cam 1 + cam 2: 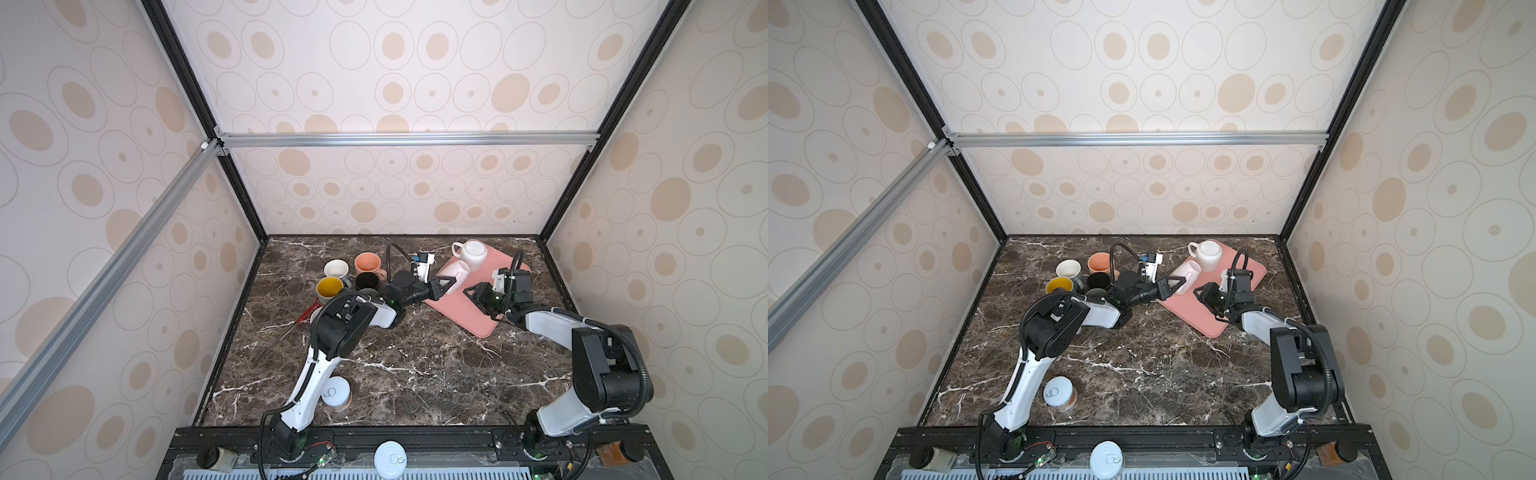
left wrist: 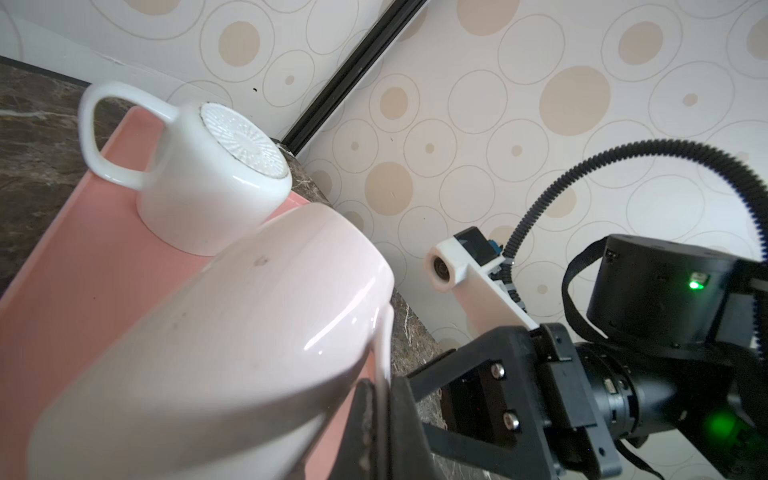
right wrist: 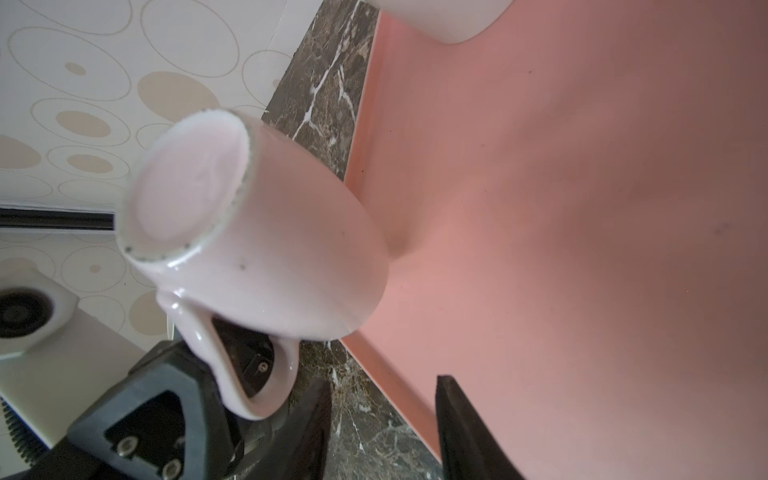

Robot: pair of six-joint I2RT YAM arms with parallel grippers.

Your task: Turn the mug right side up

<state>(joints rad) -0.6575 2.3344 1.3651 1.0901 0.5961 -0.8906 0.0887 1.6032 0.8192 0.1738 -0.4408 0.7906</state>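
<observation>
The pink mug [image 1: 455, 276] is mid-flip. It's tipped over at the tray's 9 o'clock edge, up around 1 o'clock from the middle of the table [image 1: 395, 374], with its base lifted and its mouth angled down at the pink tray [image 1: 469, 318]. We can't tell if the rim is touching the tray or just clearing it.

The left gripper [image 1: 445, 286] comes in from the mug's 8 o'clock and is pinched fully shut on the handle [image 3: 232, 365]. That thin loop is our only grip. The right gripper [image 1: 473, 295] hangs over the tray at the mug's 4 o'clock, jaws partly apart with nothing in them.

How we'd finish it:
- Roll the wrist slowly so the mouth comes round to face up. A handle pinch probably lets the body swing if we rush.
- Lift a touch first so the rim doesn't drag on the tray.
- Swing away from the upside-down white mug [image 1: 471, 252], which sits close at 1 o'clock.
- Only let go once the base is flat.
- The right claw could steady the body if it slips.

The mug cluster [image 1: 353, 278] at 9 o'clock is out of the way.
</observation>
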